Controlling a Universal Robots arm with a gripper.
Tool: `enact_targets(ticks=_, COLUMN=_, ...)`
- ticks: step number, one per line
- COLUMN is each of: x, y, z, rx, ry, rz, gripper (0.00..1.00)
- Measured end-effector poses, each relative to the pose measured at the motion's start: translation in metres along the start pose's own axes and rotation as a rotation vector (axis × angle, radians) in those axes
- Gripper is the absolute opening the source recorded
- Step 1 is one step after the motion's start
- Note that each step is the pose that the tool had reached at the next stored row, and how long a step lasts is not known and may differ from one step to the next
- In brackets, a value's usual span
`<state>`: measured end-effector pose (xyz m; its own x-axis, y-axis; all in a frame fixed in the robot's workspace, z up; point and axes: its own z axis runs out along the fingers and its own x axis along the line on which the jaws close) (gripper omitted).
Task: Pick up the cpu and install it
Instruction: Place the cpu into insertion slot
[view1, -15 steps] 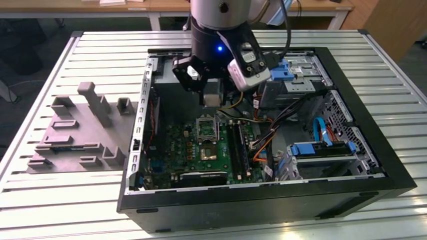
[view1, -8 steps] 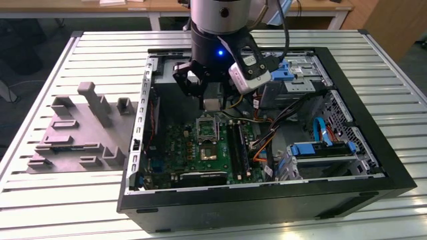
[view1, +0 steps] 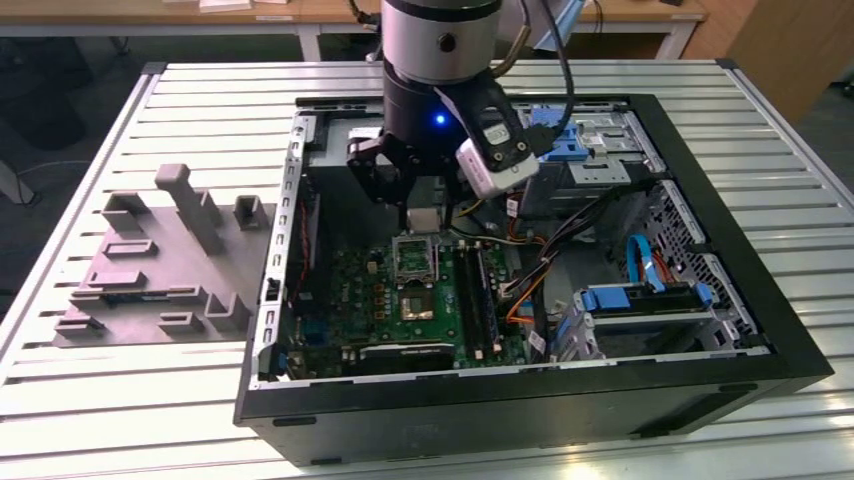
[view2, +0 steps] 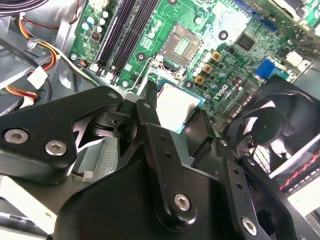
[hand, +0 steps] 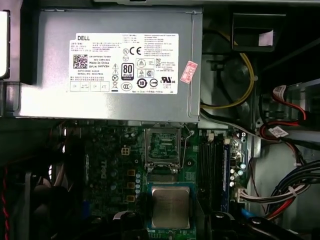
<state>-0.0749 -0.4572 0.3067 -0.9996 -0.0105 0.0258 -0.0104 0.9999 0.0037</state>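
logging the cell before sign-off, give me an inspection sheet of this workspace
surface: slatted metal table with an open computer case on it
job's things: cpu held in the pincer above the motherboard; socket open, no chip in it
clutter: grey fixture plate beside the case at the exterior view's left
grippers: pincer shut on the cpu, inside the case
cables: orange and yellow wires beside the motherboard; blue cable by the drive cage
surroundings: wooden desk behind the table
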Motion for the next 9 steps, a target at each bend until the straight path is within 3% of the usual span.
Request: enact_targets(ticks=9, x=-0.0003, y=-0.0043, z=0.0153, rx=-0.0004, ry=-0.0001, rz=0.012, gripper=0.47)
